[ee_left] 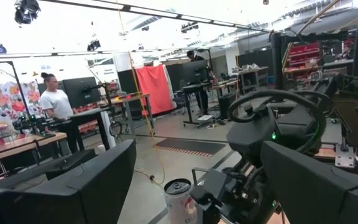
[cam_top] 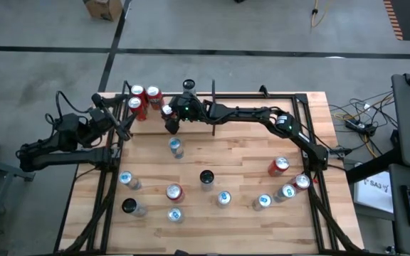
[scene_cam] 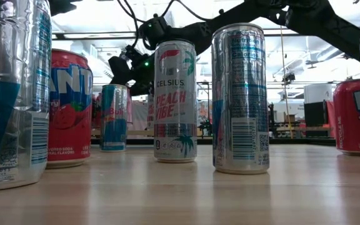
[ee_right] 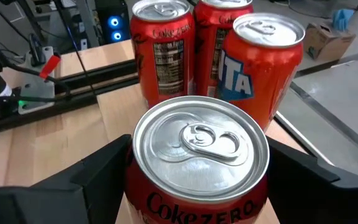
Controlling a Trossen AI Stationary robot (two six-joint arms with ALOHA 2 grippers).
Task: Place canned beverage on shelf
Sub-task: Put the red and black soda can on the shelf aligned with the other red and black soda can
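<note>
A red Coke Zero can [ee_right: 201,162] stands upright between the fingers of my right gripper [ee_right: 201,186], which is opening around it. In the high view this can [cam_top: 167,110] is at the far left of the table, in the black-framed shelf [cam_top: 213,121]. Three red cans [ee_right: 229,56] stand close behind it, toward the shelf's far left corner [cam_top: 142,96]. My left gripper [cam_top: 123,126] hovers open, with nothing between its fingers, at the table's left edge beside the shelf. My right gripper is letting go of the can's side wall just under the top rim [ee_right: 132,171] between its two fingers, one on each side. The fingers come nearly level from the table's right side, slanting a little down. The can sits upright. Its base is hidden.
Several loose cans stand on the wooden table nearer the front: a silver-blue one [cam_top: 176,147] just in front of the shelf, a Celsius can [scene_cam: 175,100], a tall silver can [scene_cam: 240,100] and red ones [cam_top: 279,166] at the right. A person [ee_left: 56,102] stands in the room beyond.
</note>
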